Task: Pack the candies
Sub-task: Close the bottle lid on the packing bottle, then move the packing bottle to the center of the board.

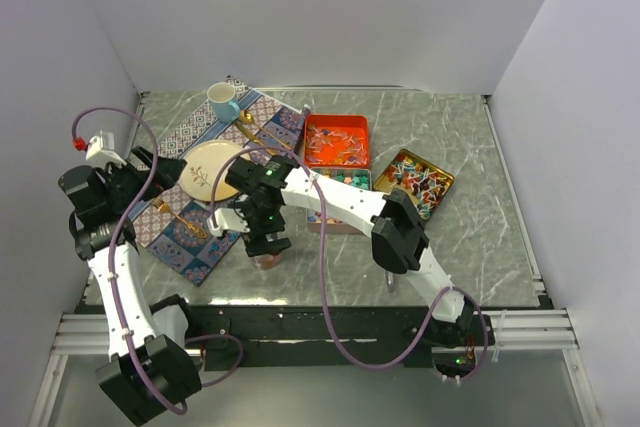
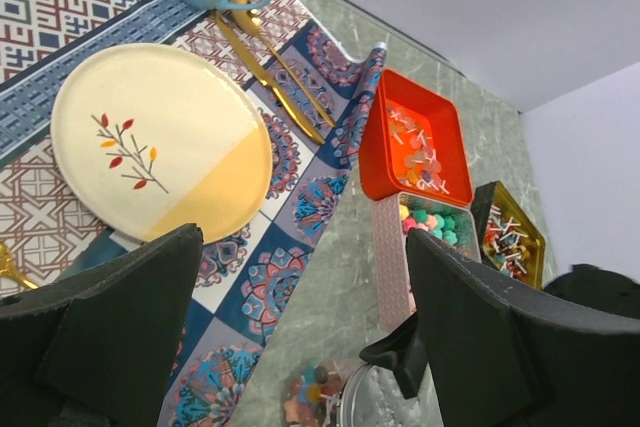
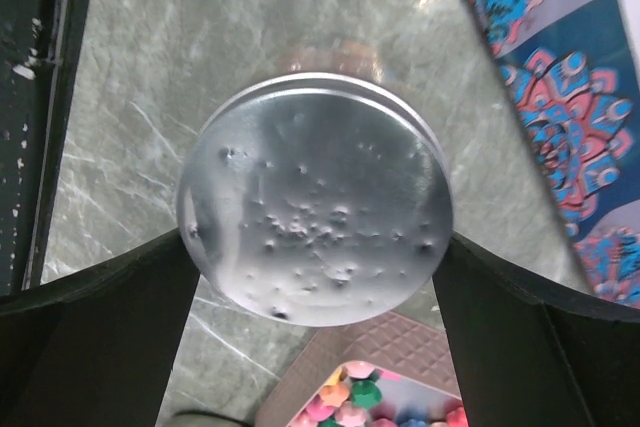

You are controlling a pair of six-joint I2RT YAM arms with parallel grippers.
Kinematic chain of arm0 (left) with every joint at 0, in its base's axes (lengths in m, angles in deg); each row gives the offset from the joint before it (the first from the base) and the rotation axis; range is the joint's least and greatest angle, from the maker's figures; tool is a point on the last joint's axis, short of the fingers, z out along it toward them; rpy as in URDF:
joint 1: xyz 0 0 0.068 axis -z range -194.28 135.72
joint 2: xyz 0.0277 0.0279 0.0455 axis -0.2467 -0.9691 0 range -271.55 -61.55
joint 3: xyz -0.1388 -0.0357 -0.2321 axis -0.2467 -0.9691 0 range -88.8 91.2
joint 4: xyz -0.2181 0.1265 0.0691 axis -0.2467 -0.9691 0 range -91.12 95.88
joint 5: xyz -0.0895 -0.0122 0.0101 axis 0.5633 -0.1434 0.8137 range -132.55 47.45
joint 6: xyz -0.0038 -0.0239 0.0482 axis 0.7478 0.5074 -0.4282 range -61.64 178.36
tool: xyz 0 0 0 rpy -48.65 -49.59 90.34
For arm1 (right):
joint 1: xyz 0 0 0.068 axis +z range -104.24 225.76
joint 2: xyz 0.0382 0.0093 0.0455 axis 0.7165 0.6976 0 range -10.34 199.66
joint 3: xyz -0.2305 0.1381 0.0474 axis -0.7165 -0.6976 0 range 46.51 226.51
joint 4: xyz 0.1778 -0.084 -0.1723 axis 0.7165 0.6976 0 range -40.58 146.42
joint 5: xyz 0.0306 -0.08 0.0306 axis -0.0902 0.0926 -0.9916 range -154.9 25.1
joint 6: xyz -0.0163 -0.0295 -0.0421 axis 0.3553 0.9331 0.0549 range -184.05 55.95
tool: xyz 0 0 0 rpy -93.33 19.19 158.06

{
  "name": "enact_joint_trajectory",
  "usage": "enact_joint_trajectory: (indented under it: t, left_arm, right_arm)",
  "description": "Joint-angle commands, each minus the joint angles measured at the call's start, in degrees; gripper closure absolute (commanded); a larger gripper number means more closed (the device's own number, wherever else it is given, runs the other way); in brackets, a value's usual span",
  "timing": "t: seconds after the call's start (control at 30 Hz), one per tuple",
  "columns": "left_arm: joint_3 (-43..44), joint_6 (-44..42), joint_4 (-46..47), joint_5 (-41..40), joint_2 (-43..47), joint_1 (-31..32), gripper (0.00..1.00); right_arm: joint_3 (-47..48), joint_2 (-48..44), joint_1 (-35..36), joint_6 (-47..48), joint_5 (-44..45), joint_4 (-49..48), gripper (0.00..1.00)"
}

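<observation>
A small clear jar [image 2: 312, 387] holding mixed candies stands on the marble just off the mat's corner, with a dimpled silver lid [image 3: 315, 197] over it. My right gripper [image 3: 317, 247] hangs straight above the jar [image 1: 265, 260], open at its widest, one fingertip at each side of the lid's rim. More candies lie in three tins. Pastel star lumps [image 2: 435, 219] fill the pink tin. Wrapped pieces are in the orange tin [image 1: 335, 142] and the gold tin [image 1: 415, 180]. My left gripper [image 2: 305, 247] is open and empty, held above the mat to the jar's left.
A patterned mat [image 1: 180, 227] covers the left side and carries a cream plate [image 1: 212, 169], a blue mug [image 1: 223, 100] and gold cutlery [image 2: 265, 67]. The right arm's links cross in front of the tins. White walls close in the table on three sides.
</observation>
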Motion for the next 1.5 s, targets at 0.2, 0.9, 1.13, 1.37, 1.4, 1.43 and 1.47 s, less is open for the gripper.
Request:
enact_joint_trajectory:
  t: [0.2,0.9,1.13,1.37,1.4,1.43,1.47]
  left_arm:
    - [1.4,1.8,5.6,2.7,-0.3,-0.2,0.11]
    - [7.7,-118.7,-67.4,18.8,-14.8,-0.2,0.03]
    - [5.0,-136.9,-67.3,15.3,-23.7,4.8,0.03]
    - [4.3,-150.9,-65.1,17.0,-35.4,15.0,0.01]
    - [4.6,-150.4,-63.1,18.9,-37.1,17.6,0.01]
    - [5.0,-150.1,-62.1,19.4,-38.0,18.8,0.01]
    - [6.3,-146.8,-60.9,19.7,-38.8,20.2,0.01]
  right_arm:
    - [-5.2,-5.9,-1.5,-3.2,0.0,1.3,0.0]
    - [-15.2,-30.0,-17.8,-11.4,-7.7,-3.9,0.0]
    - [-7.5,-27.0,-19.6,-12.6,-9.0,-7.7,0.0]
    - [-6.5,-23.4,-23.6,-19.2,-8.4,-16.9,0.0]
    - [-5.1,-22.8,-24.1,-19.7,-8.3,-16.9,0.0]
    - [-4.2,-21.6,-25.0,-20.5,-8.5,-16.3,0.0]
    - [-3.2,-21.0,-25.5,-20.9,-8.7,-15.8,0.0]
